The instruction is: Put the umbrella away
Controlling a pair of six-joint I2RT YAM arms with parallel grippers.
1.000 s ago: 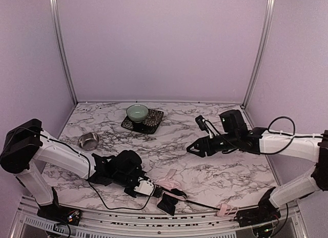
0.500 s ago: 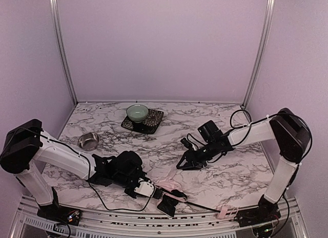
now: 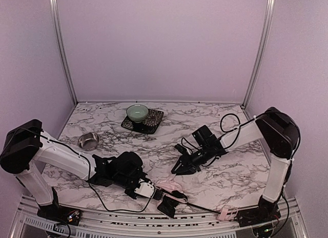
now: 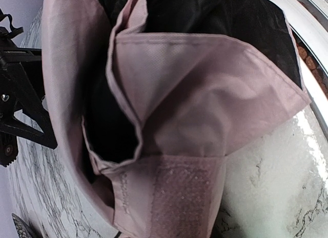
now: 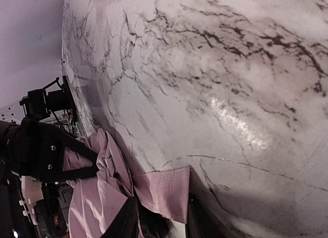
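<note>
The umbrella (image 3: 167, 186) lies at the table's near edge. It is a crumpled pale pink fabric with black lining, and a thin black shaft (image 3: 200, 205) runs right to the small pink handle (image 3: 225, 213). My left gripper (image 3: 151, 191) is at the fabric's left end. In the left wrist view the fabric (image 4: 205, 94) and its velcro strap (image 4: 184, 197) hide my fingers. My right gripper (image 3: 176, 170) hangs just behind the fabric. In the right wrist view it (image 5: 161, 210) is open, with a pink flap (image 5: 169, 189) between its dark fingers.
A green bowl (image 3: 137, 113) sits on a dark mat (image 3: 152, 123) at the back. A small steel bowl (image 3: 88, 141) stands at the left. The metal rail of the table's near edge (image 3: 205, 220) runs just in front of the umbrella.
My right arm has swung from the back right down and left to the umbrella's fabric. The left arm and the umbrella have hardly moved.
</note>
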